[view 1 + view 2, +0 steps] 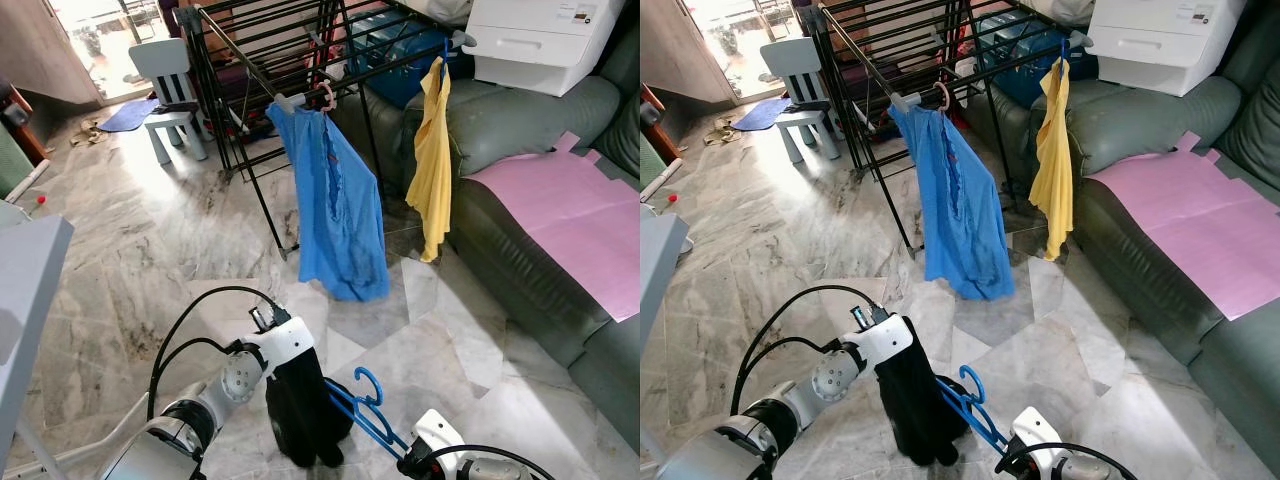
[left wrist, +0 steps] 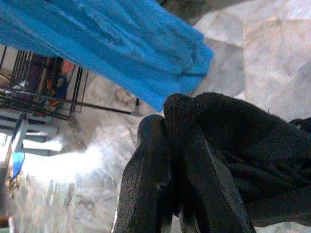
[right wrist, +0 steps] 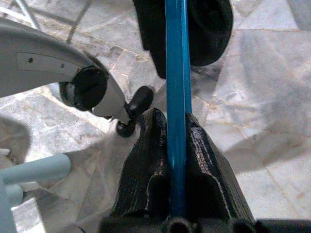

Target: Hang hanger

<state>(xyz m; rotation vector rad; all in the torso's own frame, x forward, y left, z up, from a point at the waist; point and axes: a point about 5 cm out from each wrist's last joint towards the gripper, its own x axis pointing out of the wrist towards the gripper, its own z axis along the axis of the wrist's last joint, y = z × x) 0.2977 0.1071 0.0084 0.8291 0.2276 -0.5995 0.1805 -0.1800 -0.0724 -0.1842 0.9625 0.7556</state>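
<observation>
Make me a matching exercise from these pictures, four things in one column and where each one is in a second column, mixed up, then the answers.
Things:
1. blue shirt
2. yellow shirt
3. blue hanger
4. black garment

Places:
A. pinched by the left gripper
B. on a pink hanger on the drying rack
C. clamped in the right gripper
D. hanging beside the green sofa

Pairs: 1-B, 2-D, 3-C, 4-A

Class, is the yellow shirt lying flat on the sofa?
No: the yellow shirt hangs from the drying rack beside the sofa.
</observation>
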